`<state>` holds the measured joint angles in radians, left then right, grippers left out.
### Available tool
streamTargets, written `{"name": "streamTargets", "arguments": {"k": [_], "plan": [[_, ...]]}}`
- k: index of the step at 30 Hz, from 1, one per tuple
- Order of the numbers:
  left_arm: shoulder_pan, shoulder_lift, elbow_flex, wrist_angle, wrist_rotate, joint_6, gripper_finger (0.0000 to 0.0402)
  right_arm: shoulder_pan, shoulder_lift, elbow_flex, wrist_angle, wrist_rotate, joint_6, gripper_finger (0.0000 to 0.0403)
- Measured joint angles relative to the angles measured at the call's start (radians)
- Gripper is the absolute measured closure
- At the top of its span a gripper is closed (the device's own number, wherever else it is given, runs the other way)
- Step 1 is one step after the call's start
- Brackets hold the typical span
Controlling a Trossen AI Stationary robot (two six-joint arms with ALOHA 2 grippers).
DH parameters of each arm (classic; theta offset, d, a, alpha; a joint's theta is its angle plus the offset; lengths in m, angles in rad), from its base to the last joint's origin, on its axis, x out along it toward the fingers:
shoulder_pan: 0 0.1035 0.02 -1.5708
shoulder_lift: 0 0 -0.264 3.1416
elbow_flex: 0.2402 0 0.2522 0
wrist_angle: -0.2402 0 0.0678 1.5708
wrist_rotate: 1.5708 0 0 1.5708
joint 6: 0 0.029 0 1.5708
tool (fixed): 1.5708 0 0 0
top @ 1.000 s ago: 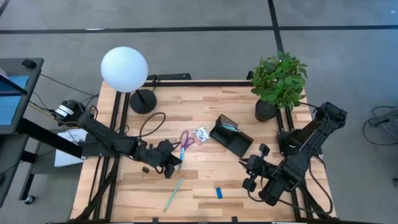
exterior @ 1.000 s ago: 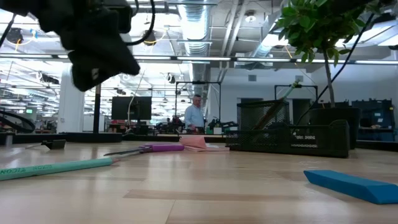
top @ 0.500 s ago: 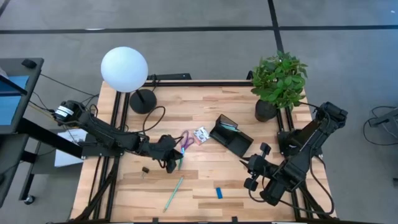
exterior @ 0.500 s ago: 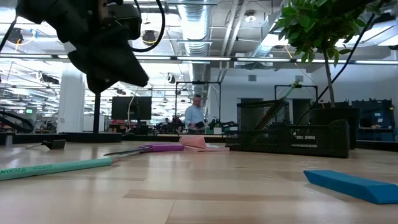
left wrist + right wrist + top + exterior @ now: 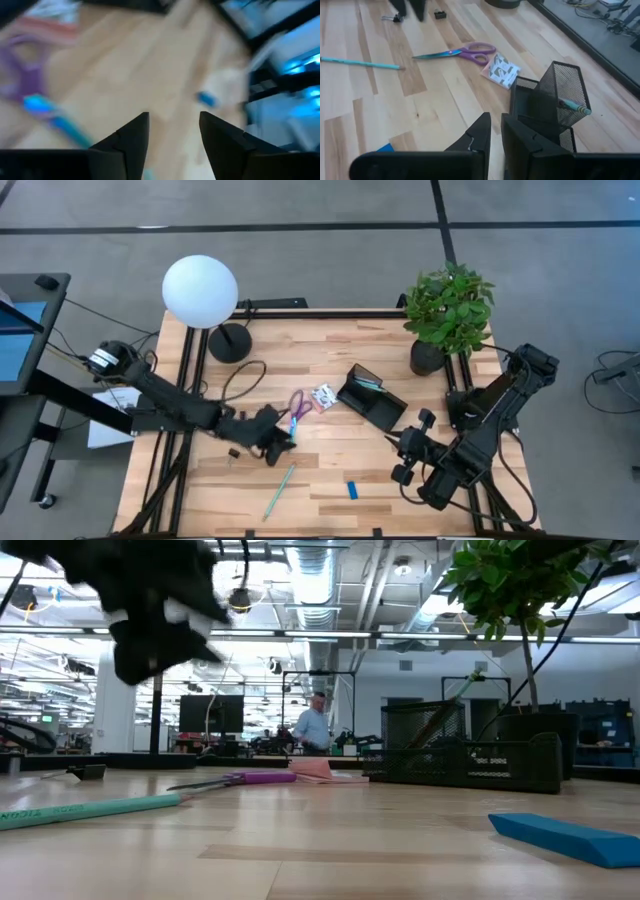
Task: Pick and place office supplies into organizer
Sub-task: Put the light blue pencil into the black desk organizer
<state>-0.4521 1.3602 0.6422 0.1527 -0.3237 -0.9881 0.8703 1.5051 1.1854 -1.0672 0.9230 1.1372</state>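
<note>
1. Hovering at centre-left of the high view, the left gripper (image 5: 277, 444) shows parted, empty fingers in its wrist view; the purple-handled scissors (image 5: 298, 406) lie just up-right of it, long axis running down the frame.
2. Waiting at lower right, the right gripper (image 5: 405, 457) is pinched nearly closed, holding nothing; the left arm is nearer the scissors.
3. Compared with half a second earlier, the left gripper sits lower in frame and its fingers have spread.
4. The organizer (image 5: 371, 398) stands right of centre.

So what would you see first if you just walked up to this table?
Probably the big white ball lamp at the table's back left corner and the leafy green plant at the back right. Then the purple scissors in the middle, beside the black organizer.
</note>
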Motion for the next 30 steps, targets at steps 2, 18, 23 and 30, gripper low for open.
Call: {"name": "streamTargets", "arguments": {"k": [2, 18, 23, 30], "plan": [[-0.075, 0.000, 0.000, 0.062, -0.084, -0.001, 0.0235, 0.000, 0.000, 0.000, -0.001, 0.000, 0.017, 0.0364], [-0.413, 0.417, 0.334, -0.106, -0.303, -0.324, 0.0288, -0.003, 0.000, 0.000, 0.002, 0.034, 0.052, 0.0362], [-0.422, 0.542, 0.588, -0.605, -0.287, -0.469, 0.0301, -0.003, 0.000, 0.000, 0.002, 0.050, 0.051, 0.0363], [-0.466, 0.697, 0.786, -0.800, -0.398, -0.661, 0.0313, -0.003, 0.000, 0.000, 0.002, 0.050, 0.051, 0.0364]]}}
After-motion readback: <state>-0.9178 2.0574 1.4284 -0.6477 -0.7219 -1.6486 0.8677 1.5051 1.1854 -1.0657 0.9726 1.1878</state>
